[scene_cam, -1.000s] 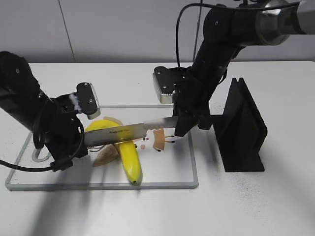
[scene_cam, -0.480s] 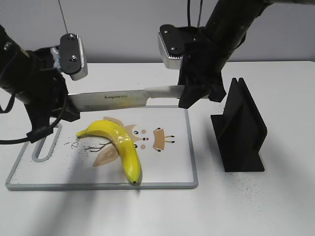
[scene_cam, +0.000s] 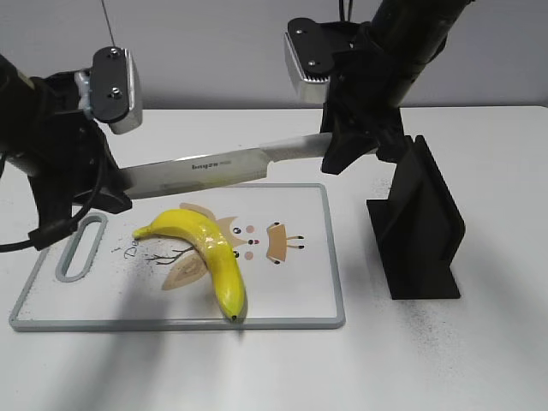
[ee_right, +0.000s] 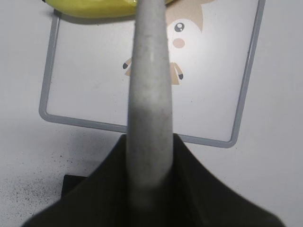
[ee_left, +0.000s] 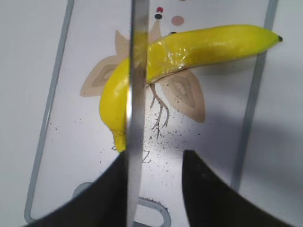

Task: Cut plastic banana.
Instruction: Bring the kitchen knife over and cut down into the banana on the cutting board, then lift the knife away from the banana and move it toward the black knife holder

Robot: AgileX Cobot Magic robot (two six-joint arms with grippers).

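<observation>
Right claw (scene_cam: 342, 154) is clamped on the knife (scene_cam: 214, 169) handle, holding it level above the banana (scene_cam: 205, 253), while left claw opens around the blade tip. That banana lies whole on the cutting board (scene_cam: 291, 291), with a black knife stand (scene_cam: 419, 227) beside it on the worktop (scene_cam: 445, 360).

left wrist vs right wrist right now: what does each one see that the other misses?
Left wrist only: nearly the whole banana, its dark tip, the tree print with specks on the board, the board's handle slot at the bottom edge, and the thin knife blade passing beside the left gripper.

Right wrist only: the grey knife handle clamped in the right gripper, the cartoon face print, and a corner of the black knife stand.

Both: the cutting board under the raised knife, and some banana; the right wrist view catches only a yellow sliver.
</observation>
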